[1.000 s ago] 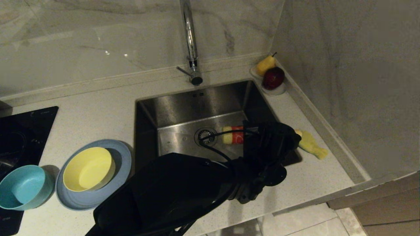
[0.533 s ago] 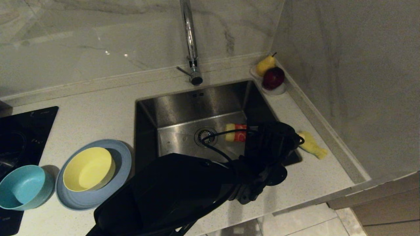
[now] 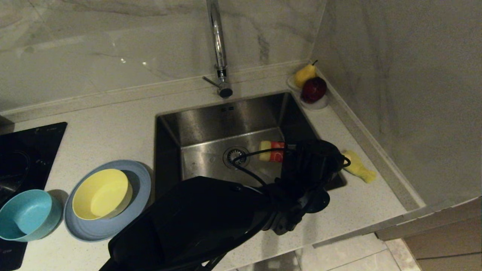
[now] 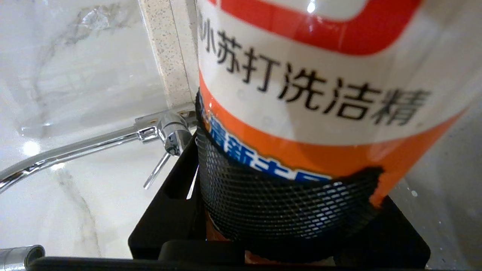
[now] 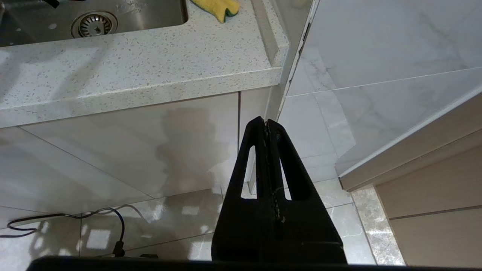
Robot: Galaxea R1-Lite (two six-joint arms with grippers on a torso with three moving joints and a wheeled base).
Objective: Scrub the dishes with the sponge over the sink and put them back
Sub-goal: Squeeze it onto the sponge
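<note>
My left gripper (image 3: 292, 155) hangs over the right part of the sink (image 3: 226, 120), shut on a dish-soap bottle (image 3: 272, 151) with a red, orange and white label (image 4: 308, 94). The bottle lies nearly level, its yellow end toward the drain (image 3: 236, 155). The sponge (image 3: 359, 169) lies on the counter just right of the sink, partly behind the gripper. The yellow bowl (image 3: 101, 194) sits in the pale blue plate (image 3: 142, 186) left of the sink, with the teal bowl (image 3: 26, 214) beside them. My right gripper (image 5: 266, 123) hangs shut below the counter edge, holding nothing.
A tall chrome tap (image 3: 218, 45) rises behind the sink. A pear (image 3: 304, 74) and a red apple (image 3: 313, 89) sit in a small dish in the back right corner. A black cooktop (image 3: 22, 150) is at far left. A marble wall closes off the right.
The left wrist has turned a little, and the bottle's end has shifted slightly right and up. The dishes, the sponge and the right arm have kept still.
</note>
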